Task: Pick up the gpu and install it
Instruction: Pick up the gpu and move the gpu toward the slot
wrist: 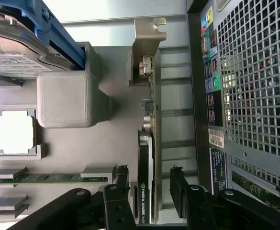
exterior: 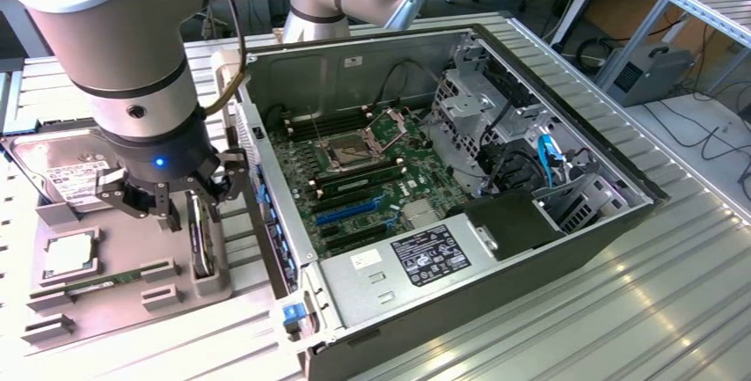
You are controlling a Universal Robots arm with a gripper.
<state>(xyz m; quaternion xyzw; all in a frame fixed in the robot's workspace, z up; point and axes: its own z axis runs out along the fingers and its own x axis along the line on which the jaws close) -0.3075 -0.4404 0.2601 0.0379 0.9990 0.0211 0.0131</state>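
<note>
Ribbed grey metal bench (exterior: pixel 657 311), desks and cables behind. Black gripper (exterior: pixel 193 208): jaws spread wide, nothing held, straddling the gpu (wrist: pixel 146 158), a thin dark card with a silvery end bracket. Fingers (wrist: pixel 178 187) not touching it. Card stands on edge in a grey moulded fixture tray (exterior: pixel 118 319), likely to offer both flat faces. Just beside the tray lies an open black computer case (exterior: pixel 493 187), motherboard exposed.

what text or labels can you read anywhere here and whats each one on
"NVIDIA QUADRO", then a model code too blurred to read: on the edge of the gpu.
White label on the hard drive: too small to read.
Label on the power supply: too small to read.
Stickers on the computer case rear: too blurred to read.
</note>
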